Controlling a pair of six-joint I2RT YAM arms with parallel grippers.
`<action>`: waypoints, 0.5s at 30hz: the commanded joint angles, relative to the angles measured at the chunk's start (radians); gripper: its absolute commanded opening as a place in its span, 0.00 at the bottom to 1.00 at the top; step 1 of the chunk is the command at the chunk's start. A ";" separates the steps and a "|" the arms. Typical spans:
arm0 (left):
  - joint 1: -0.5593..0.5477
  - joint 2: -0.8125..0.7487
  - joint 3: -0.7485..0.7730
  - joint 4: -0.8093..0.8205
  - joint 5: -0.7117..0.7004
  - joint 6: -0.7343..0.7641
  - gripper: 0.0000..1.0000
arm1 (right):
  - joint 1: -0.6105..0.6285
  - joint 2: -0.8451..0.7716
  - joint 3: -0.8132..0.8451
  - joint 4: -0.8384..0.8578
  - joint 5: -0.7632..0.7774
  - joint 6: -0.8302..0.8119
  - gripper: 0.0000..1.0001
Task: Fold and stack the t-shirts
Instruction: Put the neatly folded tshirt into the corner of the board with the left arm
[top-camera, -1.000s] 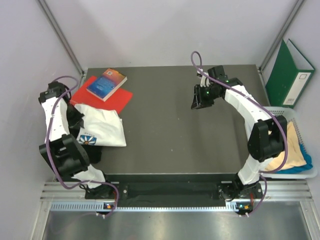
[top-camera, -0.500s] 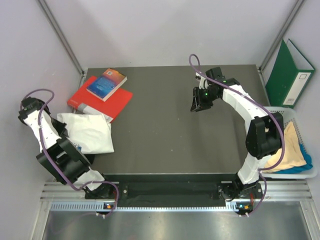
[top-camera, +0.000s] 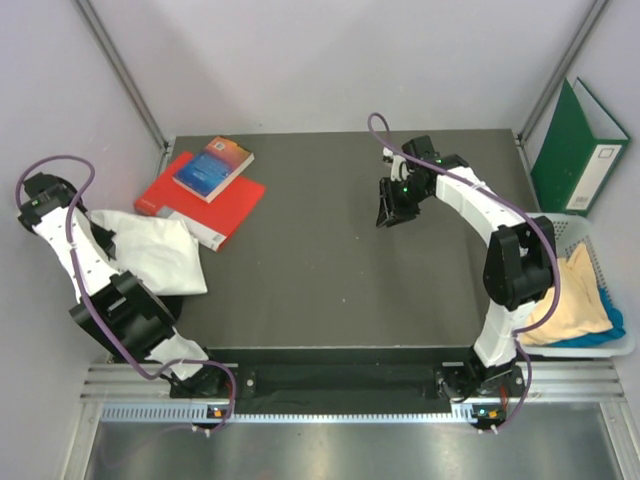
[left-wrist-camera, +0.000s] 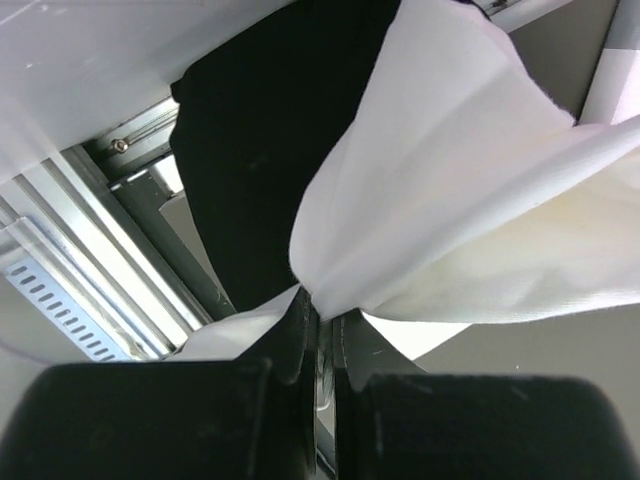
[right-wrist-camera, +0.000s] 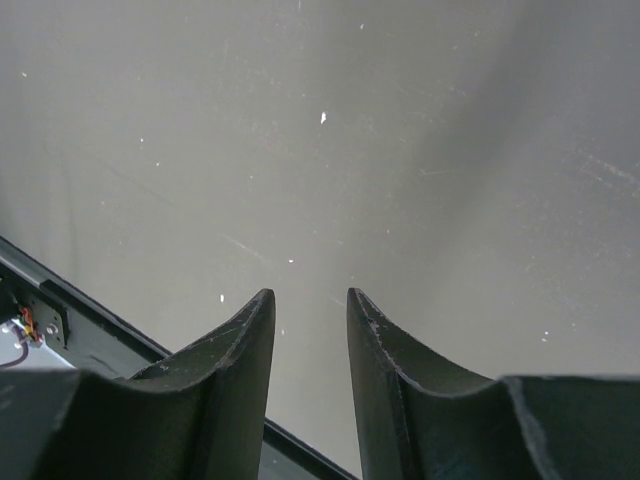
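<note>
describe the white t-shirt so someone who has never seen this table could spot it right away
Start at the table's left edge, just in front of the red book. The white t-shirt hangs bunched there, pinched in the left gripper and partly off the table. It is the only white cloth on that side; other cloths sit in the basket far right.

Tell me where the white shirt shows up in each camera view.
Top external: white shirt at the table's left edge, below the red book.
Left wrist: white shirt fills the upper right, pinched in the left gripper.
Right wrist: not in it.
Shared landmark: the dark table.
</note>
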 joint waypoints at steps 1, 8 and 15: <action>0.006 -0.025 -0.004 0.133 0.077 0.058 0.00 | 0.013 0.011 0.064 -0.005 -0.006 -0.014 0.36; -0.085 -0.117 -0.072 0.235 0.321 0.102 0.00 | 0.023 0.031 0.067 -0.002 -0.011 -0.011 0.36; -0.208 -0.138 -0.073 0.245 0.339 0.122 0.00 | 0.043 0.054 0.070 -0.003 -0.012 -0.011 0.36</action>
